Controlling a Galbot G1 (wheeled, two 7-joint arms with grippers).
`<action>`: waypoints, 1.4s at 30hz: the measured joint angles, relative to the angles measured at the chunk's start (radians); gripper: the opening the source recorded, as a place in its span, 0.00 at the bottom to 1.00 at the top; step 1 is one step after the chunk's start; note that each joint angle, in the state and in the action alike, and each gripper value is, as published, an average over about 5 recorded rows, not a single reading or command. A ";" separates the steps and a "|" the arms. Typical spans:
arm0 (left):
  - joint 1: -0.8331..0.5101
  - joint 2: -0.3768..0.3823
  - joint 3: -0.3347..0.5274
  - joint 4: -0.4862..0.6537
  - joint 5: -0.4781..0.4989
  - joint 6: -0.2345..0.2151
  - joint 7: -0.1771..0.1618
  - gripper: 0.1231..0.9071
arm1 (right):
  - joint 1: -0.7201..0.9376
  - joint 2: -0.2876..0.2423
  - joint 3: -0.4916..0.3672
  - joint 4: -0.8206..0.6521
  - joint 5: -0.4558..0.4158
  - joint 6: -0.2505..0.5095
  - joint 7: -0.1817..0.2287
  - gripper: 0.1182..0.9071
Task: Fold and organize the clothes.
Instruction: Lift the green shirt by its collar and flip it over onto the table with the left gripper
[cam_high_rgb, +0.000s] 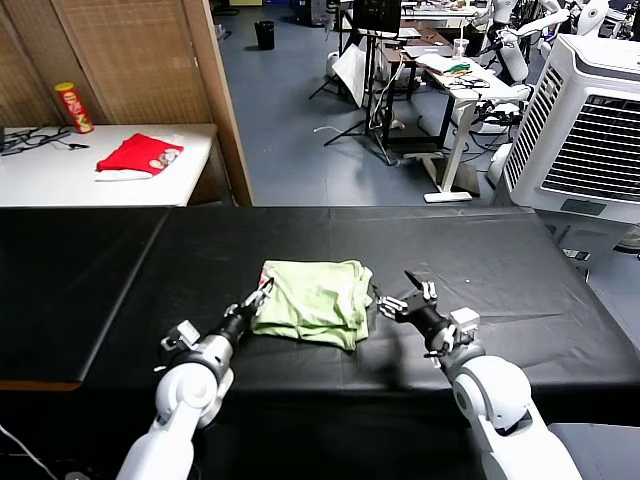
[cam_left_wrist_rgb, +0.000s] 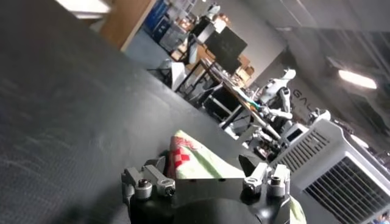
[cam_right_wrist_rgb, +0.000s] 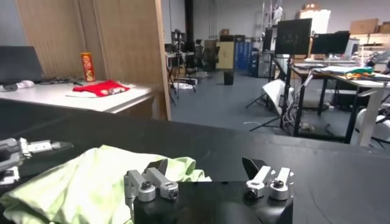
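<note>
Cotton shirt, folded near the table's front edge: light, limp; pinch layered edges. Left gripper and right gripper flank it, fingers wide, empty.

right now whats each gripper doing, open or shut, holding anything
Left gripper: open, at the left edge of the green shirt, holding nothing.
Right gripper: open, beside the shirt's right edge, holding nothing.

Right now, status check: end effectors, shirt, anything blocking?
Left end effector open at green shirt's left edge. Right end effector open just off its right edge. Shirt folded on black table, unheld. Nothing in the way.
</note>
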 joint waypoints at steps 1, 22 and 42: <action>0.000 -0.001 0.001 0.001 -0.001 0.003 0.000 0.86 | 0.000 0.000 0.000 0.000 0.000 0.000 0.000 0.86; 0.018 0.006 -0.009 -0.020 0.059 0.044 -0.033 0.04 | -0.008 0.026 -0.004 0.006 -0.017 -0.002 0.017 0.86; 0.199 0.466 -0.262 -0.263 0.443 0.062 -0.029 0.03 | -0.012 0.042 -0.019 -0.009 -0.032 -0.007 0.037 0.86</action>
